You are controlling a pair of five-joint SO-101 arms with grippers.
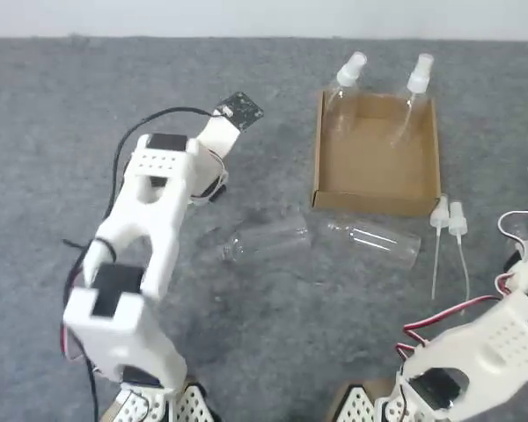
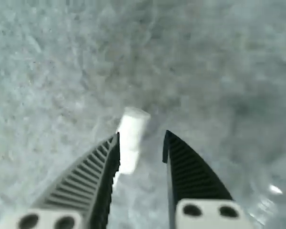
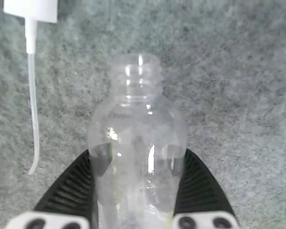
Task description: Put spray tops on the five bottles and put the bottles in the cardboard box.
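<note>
Five clear bottles in all: two capped bottles (image 1: 343, 88) lean in the cardboard box (image 1: 374, 171), two open bottles (image 1: 264, 237) lie on the grey bench (image 1: 70, 132) just before it, and the right pincer (image 3: 138, 153) grasps a fifth bottle (image 3: 136, 109), uncapped. Two loose spray tops (image 1: 440, 214) lie beside the box. A third spray top (image 2: 132, 129) sits between the fingers of the released left pincer (image 2: 142, 135).

grey, fuzzy covering (image 1: 44, 97) spread over the whole counter (image 1: 273, 316), mottled with lighter and darker flecks, fibrous like carpet or felt when seen close in both wrist views. along the far edge in the high view, a narrow pale strip (image 1: 158, 18), flat and whitish, running the full width; wall or bare surface, hard to tell. soft, even light, with only faint, blurred shadows lying on the grey.
</note>
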